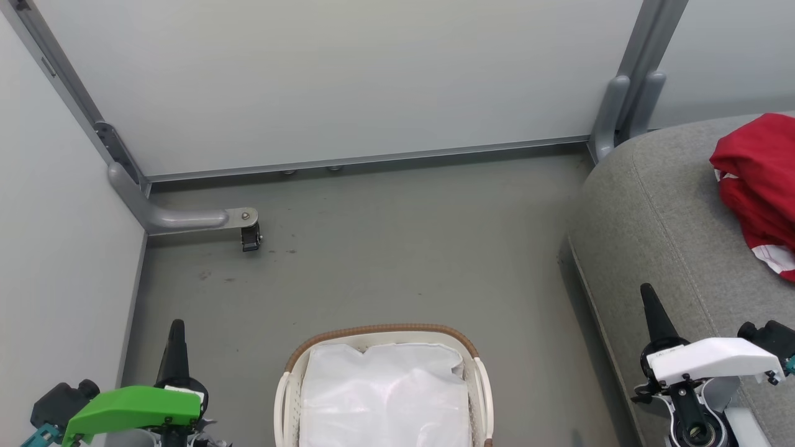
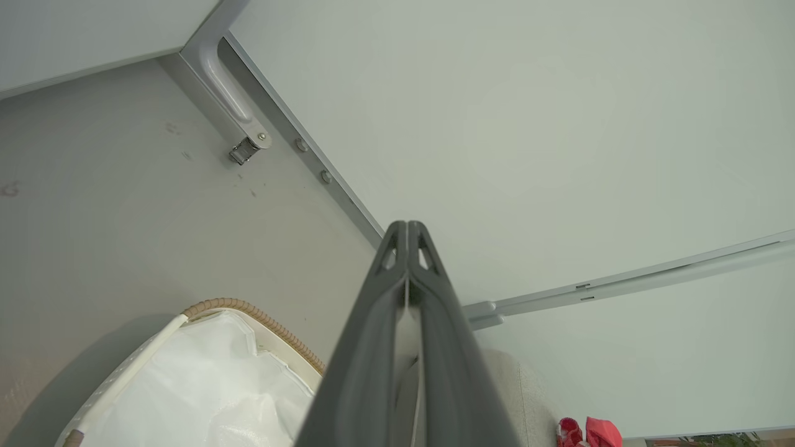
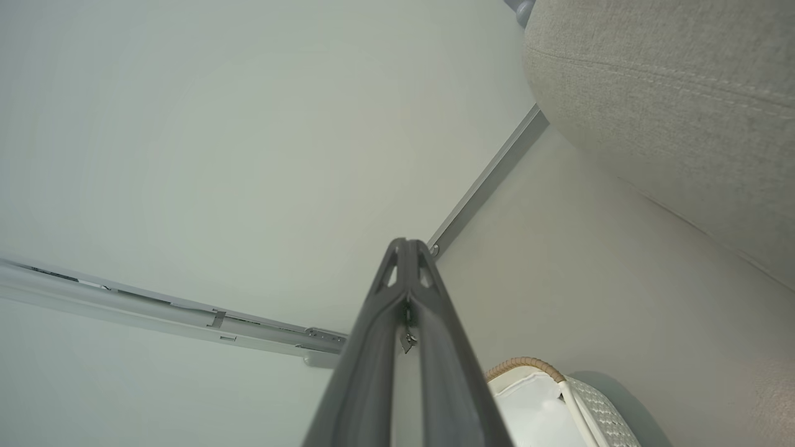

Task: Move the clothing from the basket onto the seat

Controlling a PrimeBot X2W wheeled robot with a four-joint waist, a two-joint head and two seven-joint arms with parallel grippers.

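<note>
The red clothing [image 1: 758, 186] with white trim lies crumpled on the grey seat [image 1: 658, 223] at the right edge of the head view; a bit of the clothing [image 2: 590, 433] shows in the left wrist view. The white basket [image 1: 478, 385] with its brown rim stands on the floor at bottom centre, holding only the white crinkly liner [image 1: 385, 397]. My left gripper [image 1: 177, 329] is shut and empty, left of the basket. My right gripper [image 1: 648, 295] is shut and empty, over the seat's front edge. The wrist views show each pair of fingers [image 2: 407, 231] [image 3: 407, 248] pressed together.
Pale partition walls close off the back and left. A grey metal foot with a caster [image 1: 250, 238] juts onto the floor at the left; another post foot [image 1: 612, 118] stands by the seat's back corner. Bare grey floor [image 1: 397, 248] lies beyond the basket.
</note>
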